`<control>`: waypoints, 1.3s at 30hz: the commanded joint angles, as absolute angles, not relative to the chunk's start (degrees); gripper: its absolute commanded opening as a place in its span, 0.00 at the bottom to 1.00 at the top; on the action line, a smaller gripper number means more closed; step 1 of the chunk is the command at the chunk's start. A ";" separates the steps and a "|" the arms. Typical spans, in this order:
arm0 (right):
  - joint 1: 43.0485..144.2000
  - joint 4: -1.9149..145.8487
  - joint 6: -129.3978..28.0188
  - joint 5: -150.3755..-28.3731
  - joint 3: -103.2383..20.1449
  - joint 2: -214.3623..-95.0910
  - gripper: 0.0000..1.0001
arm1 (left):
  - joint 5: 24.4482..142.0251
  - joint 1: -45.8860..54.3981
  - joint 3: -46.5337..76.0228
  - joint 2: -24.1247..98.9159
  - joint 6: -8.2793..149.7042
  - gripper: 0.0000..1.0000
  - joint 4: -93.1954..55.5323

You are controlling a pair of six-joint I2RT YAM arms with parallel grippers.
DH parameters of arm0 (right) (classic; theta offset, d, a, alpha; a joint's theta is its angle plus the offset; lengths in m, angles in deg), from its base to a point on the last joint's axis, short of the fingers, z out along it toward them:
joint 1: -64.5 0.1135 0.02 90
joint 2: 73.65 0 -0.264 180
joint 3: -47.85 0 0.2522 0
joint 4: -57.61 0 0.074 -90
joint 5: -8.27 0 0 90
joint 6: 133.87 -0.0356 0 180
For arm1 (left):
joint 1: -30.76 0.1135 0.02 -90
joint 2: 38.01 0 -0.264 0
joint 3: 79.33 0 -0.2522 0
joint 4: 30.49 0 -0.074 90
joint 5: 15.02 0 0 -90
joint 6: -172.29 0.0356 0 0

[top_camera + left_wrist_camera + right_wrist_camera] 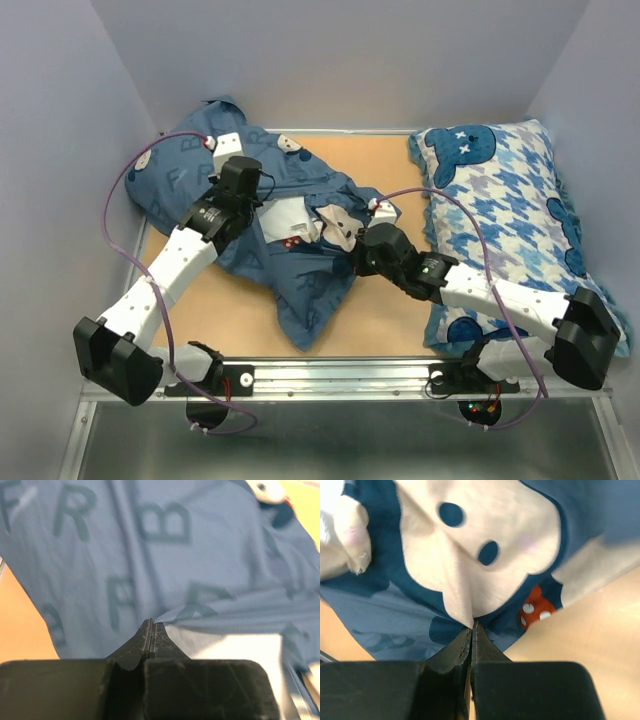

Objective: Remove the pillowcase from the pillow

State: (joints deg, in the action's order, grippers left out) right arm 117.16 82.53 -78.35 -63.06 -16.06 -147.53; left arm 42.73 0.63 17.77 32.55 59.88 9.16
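Note:
The dark slate-blue pillowcase [300, 290] lies crumpled over the left and middle of the wooden table [370, 170]. A patch of the white pillow [285, 215] shows at its opening. My left gripper [258, 195] is shut, pinching the pillowcase edge [150, 555] right where the pillow [230, 655] shows beneath it. My right gripper [352, 245] is shut on a fold of the pillowcase [395, 620] at a white cartoon face [485, 545], low over the table. Most of the pillow is hidden inside the case.
A blue-and-white houndstooth pillow [510, 220] lies along the right side, under my right arm. Grey walls close in on the left, back and right. A metal rail [340, 378] runs along the near edge.

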 commanded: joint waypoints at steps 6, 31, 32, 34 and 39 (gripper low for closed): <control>111.26 85.79 -79.91 -60.46 -9.33 -144.48 0.01 | 52.64 9.58 19.75 39.15 59.54 0.00 0.33; 111.96 88.33 -83.51 -68.39 -30.24 -153.00 0.85 | 59.94 -1.06 34.97 43.73 48.63 0.00 -16.46; 111.96 88.42 -83.51 -67.85 -30.34 -155.36 0.86 | 60.21 -1.15 35.14 43.99 48.54 0.00 -18.47; 111.96 88.42 -84.12 -67.49 -30.08 -157.22 0.86 | 60.39 -1.32 35.58 44.43 48.19 0.00 -19.19; 112.05 88.25 -86.32 -66.36 -22.53 -153.99 0.74 | 59.68 -1.24 35.68 45.31 48.01 0.00 -20.59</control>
State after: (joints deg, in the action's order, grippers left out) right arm 111.46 87.60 -83.99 -69.31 -26.71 -158.18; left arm 56.34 -0.16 33.81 42.98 49.04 -22.57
